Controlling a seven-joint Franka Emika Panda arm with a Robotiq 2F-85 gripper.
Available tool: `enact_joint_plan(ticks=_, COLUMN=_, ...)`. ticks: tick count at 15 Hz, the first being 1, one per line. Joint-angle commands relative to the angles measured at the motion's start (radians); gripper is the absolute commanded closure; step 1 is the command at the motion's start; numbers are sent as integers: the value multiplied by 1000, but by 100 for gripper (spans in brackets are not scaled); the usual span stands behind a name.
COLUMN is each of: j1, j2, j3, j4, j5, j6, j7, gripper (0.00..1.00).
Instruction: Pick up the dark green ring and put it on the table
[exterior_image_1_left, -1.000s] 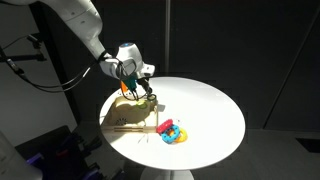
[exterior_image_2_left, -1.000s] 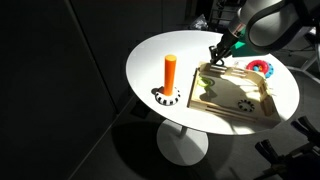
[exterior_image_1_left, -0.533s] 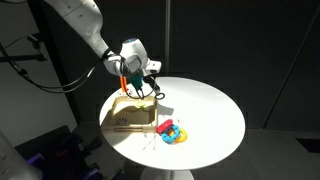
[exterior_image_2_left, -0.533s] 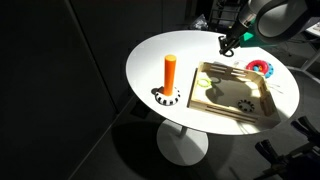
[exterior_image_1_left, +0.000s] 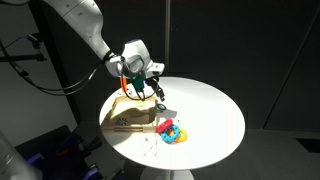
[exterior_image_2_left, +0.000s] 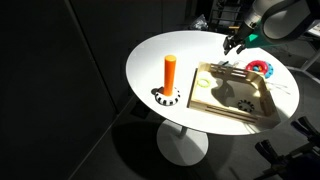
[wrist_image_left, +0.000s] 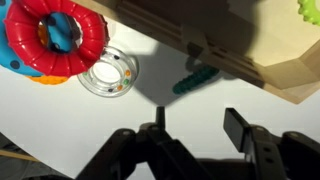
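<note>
In the wrist view the dark green ring lies on the white table, right beside the edge of the tan wooden board. It sits in the board's shadow. My gripper is open and empty, its two fingertips apart from the ring and just short of it. In both exterior views the gripper hangs above the table just past the board's edge. The ring is small but can be seen in the first of them.
A heap of red, blue and yellow rings lies close by. A clear ring lies beside it. An orange peg stands on a striped base. A light green piece lies on the board.
My gripper has moved off the board, up and across its edge towards the ring heap, and now hangs over the white table top.
</note>
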Motion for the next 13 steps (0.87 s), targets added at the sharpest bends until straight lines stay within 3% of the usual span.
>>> enact_joint_plan(ticks=1, j1=-104, j2=-106, j3=139, j4=-28, j5=23, j6=-121, j7=-74, gripper=7)
enact_joint_plan(ticks=2, j1=-136, j2=-121, j3=180, j4=-27, j5=36, j6=-151, j7=-92, gripper=1)
enact_joint_plan(ticks=6, j1=-231, j2=-174, j3=293, j4=-19, j5=73, j6=-263, j7=-144, gripper=0)
enact_joint_plan(ticks=7, j1=-213, j2=-126, j3=276, j4=-1, j5=31, j6=-214, j7=-85, gripper=0)
enact_joint_plan(ticks=13, j1=-240, j2=-151, j3=303, j4=-7, j5=41, j6=-245, j7=-104, gripper=0)
